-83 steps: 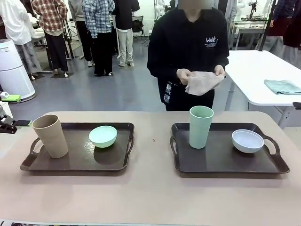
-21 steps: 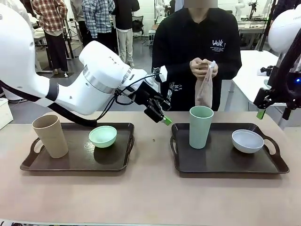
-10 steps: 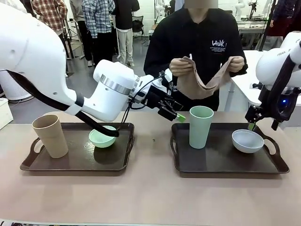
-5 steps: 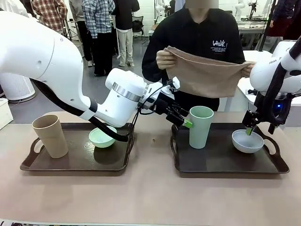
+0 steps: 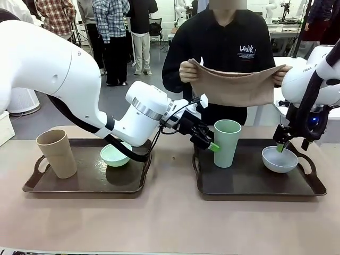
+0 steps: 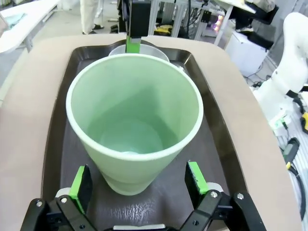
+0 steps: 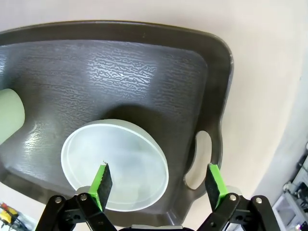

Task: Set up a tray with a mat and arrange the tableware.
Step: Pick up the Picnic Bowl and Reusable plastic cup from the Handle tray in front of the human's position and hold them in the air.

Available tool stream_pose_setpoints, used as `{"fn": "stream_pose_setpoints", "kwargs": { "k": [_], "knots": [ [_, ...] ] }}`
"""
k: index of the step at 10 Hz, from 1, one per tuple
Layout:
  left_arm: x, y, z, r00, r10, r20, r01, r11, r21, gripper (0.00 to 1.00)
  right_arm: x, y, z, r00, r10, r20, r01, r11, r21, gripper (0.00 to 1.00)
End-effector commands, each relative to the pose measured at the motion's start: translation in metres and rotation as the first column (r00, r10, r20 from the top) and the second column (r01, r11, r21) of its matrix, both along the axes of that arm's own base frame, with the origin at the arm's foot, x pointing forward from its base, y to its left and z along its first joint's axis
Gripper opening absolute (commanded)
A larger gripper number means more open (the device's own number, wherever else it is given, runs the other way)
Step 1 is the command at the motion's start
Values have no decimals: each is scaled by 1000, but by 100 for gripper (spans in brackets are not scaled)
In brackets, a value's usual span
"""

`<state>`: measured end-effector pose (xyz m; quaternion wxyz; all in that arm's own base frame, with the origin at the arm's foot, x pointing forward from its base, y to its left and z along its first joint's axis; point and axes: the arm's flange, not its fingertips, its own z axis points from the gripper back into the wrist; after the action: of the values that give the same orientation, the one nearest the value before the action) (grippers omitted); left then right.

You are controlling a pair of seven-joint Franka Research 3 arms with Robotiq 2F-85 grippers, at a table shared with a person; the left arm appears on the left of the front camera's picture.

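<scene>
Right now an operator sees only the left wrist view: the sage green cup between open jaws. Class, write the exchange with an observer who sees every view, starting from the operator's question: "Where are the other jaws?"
Observer: The right jaws hang open over the pale bowl, straddling its rim.
Operator: Where's the mat?
Observer: The person holds the brown mat spread out, off the table.
Operator: And the other tray?
Observer: The left tray carries the tan cup and the mint bowl.
</scene>
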<state>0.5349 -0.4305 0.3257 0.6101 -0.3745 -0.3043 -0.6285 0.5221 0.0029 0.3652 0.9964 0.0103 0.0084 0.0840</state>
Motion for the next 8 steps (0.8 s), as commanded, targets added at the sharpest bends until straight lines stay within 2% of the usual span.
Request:
{"fn": "stream_pose_setpoints", "kwargs": {
  "k": [1, 4, 8],
  "knots": [
    [3, -8, -2, 999, -22, 32, 23, 999, -36, 100, 5, 3, -16, 999, 33, -23, -32, 999, 31, 100],
    [0, -18, -8, 998, -40, 54, 43, 998, -56, 100, 2, -1, -33, 997, 28, -69, -25, 999, 48, 100],
    [1, -35, -19, 994, -68, 90, 75, 994, -77, 100, 3, -1, -43, 997, 40, -70, -35, 997, 63, 100]
  ]
}}
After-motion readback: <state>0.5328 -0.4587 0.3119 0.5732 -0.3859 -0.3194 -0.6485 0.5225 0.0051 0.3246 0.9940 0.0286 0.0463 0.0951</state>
